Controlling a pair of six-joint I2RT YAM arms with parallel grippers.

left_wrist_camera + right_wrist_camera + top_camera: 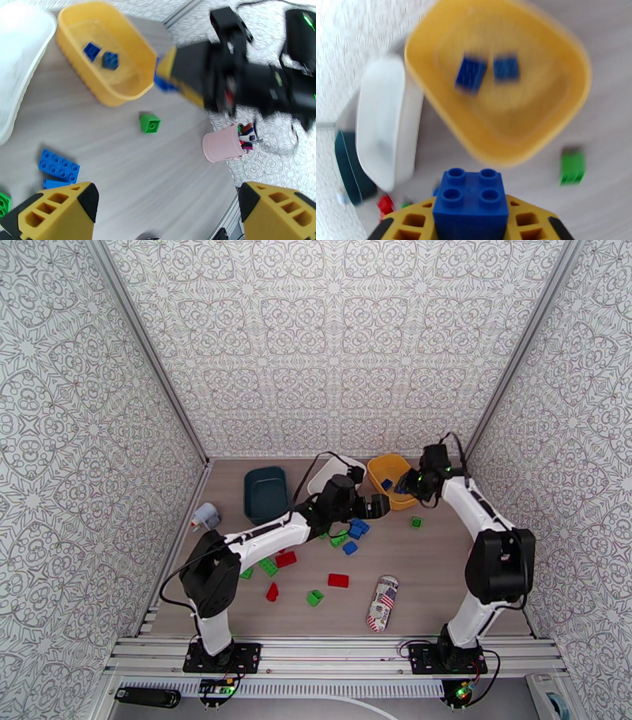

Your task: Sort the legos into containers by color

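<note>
The right claw grips a blue brick, studs up, at the right rim of the yellow bin, which lies just to its left and holds two blue bricks. The left claw hangs wide open over loose blue bricks mid-table. The white bin lies farther left and a green brick nearer, neither in the way.

A long, round-ended case with stars and stripes lies on the gray wood table, a small white and gray thing sits near the left wall, and a pink cup holding markers stands at the table's edge.
</note>
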